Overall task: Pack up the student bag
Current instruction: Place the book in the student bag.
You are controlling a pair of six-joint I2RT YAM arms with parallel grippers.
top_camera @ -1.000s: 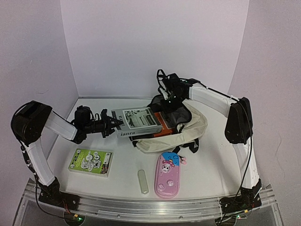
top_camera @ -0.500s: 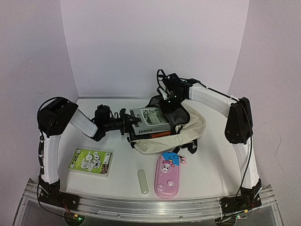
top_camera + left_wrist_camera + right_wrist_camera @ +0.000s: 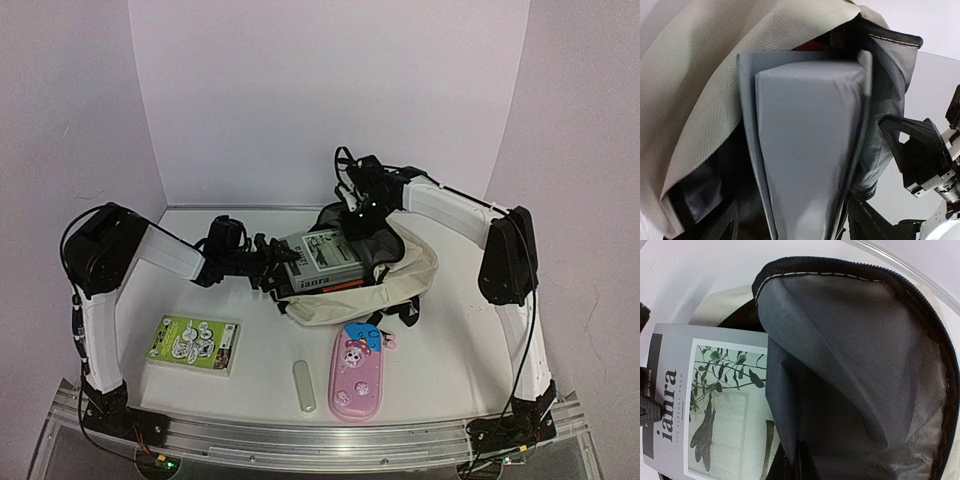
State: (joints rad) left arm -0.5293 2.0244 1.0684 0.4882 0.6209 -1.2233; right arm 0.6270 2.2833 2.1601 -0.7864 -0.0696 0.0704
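White desk [image 3: 450, 370], toward the far edge: the bag [image 3: 405, 285] lies open, the left gripper [image 3: 274, 268] clamps a grey book [image 3: 320, 260] half inside its mouth, the right gripper [image 3: 357, 208] pinches its raised rim.

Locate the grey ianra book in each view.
Top external: grey ianra book, centre, partly inside the student bag.
Left wrist: fills the centre, seen end-on.
Right wrist: lower left, cover showing.
Shared landmark: the bag's grey lining beside it.
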